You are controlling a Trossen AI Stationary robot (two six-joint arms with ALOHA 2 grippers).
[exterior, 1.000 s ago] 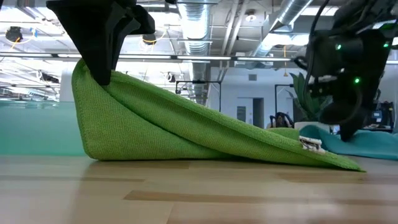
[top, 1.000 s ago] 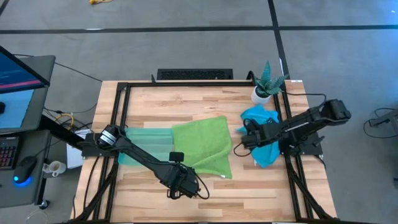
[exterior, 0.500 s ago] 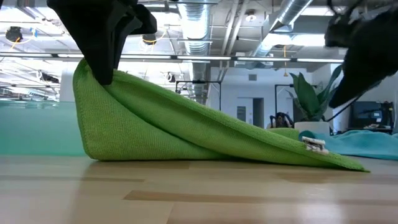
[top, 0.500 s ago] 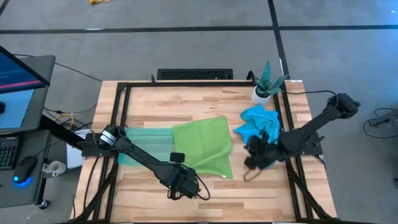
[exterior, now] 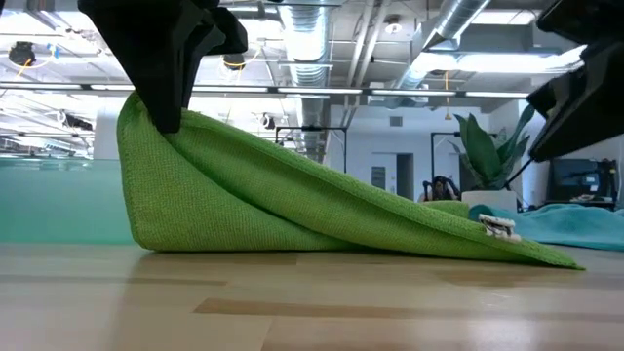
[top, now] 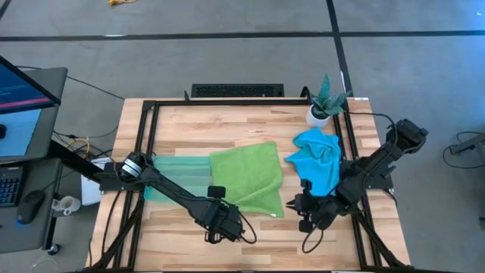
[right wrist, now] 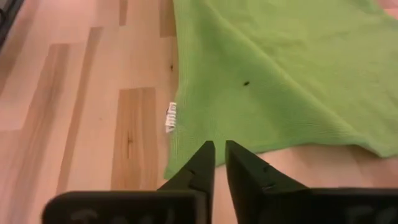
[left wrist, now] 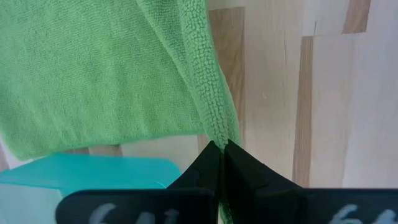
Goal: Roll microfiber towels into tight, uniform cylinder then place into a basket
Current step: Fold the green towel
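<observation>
Two towels lie on the table: my left gripper (left wrist: pixel 221 148) is clamped on the near corner of the lime green towel (top: pixel 246 178), lifting it, and the blue towel (top: pixel 318 155) sits right. One basket (top: pixel 178 176) lies left. My right gripper (right wrist: pixel 219 155), fingers narrowly parted, hovers at the green towel's near-right corner.

High view straight down over table; low view level, close; all share green towel (top: pixel 248 179)

Both arms are matte black with jointed links. Thin black cables trail along them. Each tool (left wrist: pixel 221 163) (right wrist: pixel 219 163) ends in two tapering black fingers.
</observation>
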